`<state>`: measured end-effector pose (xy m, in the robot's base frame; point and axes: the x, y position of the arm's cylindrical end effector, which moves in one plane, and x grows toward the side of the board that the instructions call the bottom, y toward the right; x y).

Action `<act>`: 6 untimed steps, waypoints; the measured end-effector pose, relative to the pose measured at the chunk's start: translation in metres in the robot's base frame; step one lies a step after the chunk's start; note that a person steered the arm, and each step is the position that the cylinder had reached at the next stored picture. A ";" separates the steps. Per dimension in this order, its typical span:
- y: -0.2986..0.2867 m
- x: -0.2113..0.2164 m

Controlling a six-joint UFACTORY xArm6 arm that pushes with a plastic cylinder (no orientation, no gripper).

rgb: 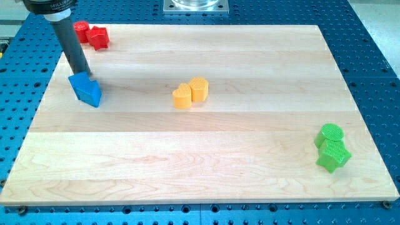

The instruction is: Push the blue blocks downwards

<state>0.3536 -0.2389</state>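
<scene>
A blue block (pixel 85 89), wedge-like in shape, lies on the wooden board (pixel 200 169) at the view's left. My dark rod comes down from the top left, and my tip (pixel 84 73) rests right at the blue block's top edge, touching or nearly touching it. I see only this one blue shape; whether it is one block or two together I cannot tell.
Two red blocks (pixel 92 35) sit together at the board's top left corner, just right of my rod. Two yellow-orange blocks (pixel 190 92) touch each other near the middle. Two green blocks (pixel 332 147) sit stacked side by side at the right, near the board's edge.
</scene>
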 end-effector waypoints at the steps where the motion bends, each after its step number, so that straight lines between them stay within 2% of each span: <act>1: 0.006 0.002; 2: 0.006 0.001; 6: 0.016 0.044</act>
